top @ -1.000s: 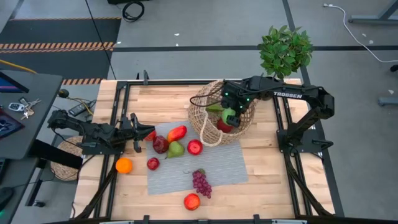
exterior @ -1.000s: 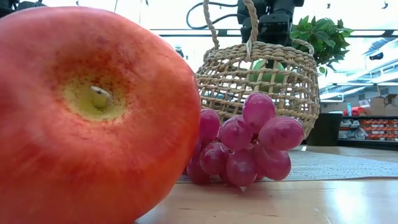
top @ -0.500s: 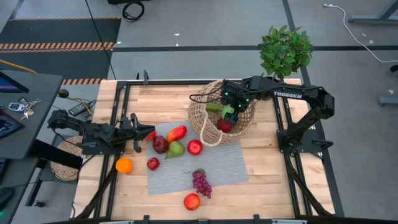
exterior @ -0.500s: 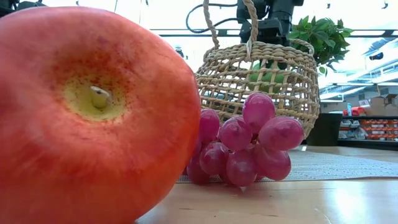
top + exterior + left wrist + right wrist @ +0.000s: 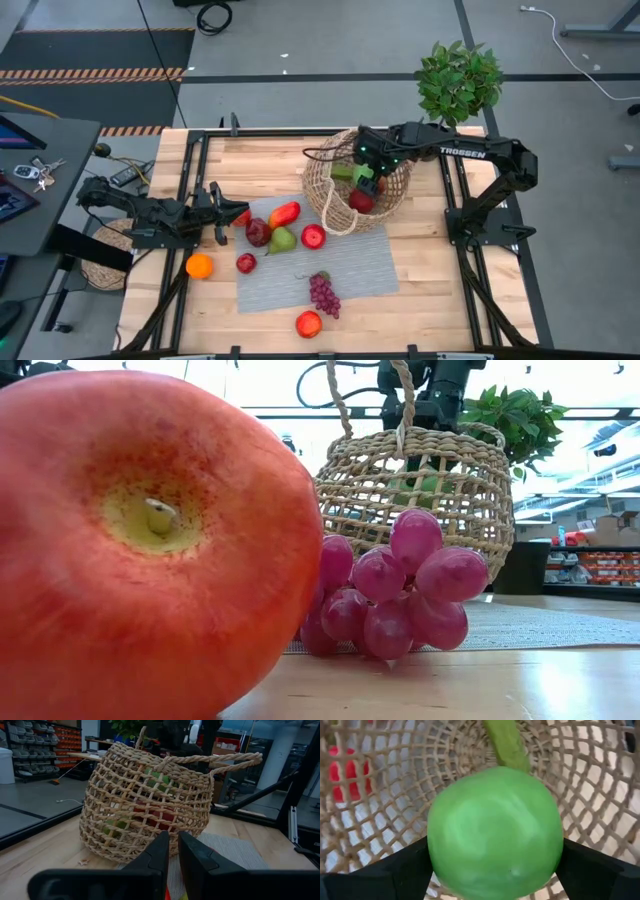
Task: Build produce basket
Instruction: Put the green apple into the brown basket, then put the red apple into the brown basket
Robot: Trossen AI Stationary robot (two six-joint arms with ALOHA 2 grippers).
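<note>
Wood table (image 5: pixel 260 160): right gripper (image 5: pixel 367 179) clamps green apple (image 5: pixel 495 832) over basket (image 5: pixel 325 195) at its widest girth (smooth, rigid, probably slippery).

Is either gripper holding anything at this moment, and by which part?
The right gripper holds a round green fruit across its sides, over the basket. The left gripper is shut and holds nothing.

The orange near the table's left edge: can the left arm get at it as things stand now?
Probably yes. The orange lies alone on bare wood just beside the left gripper, with nothing between them, though its fingers are shut and must open first.
</note>
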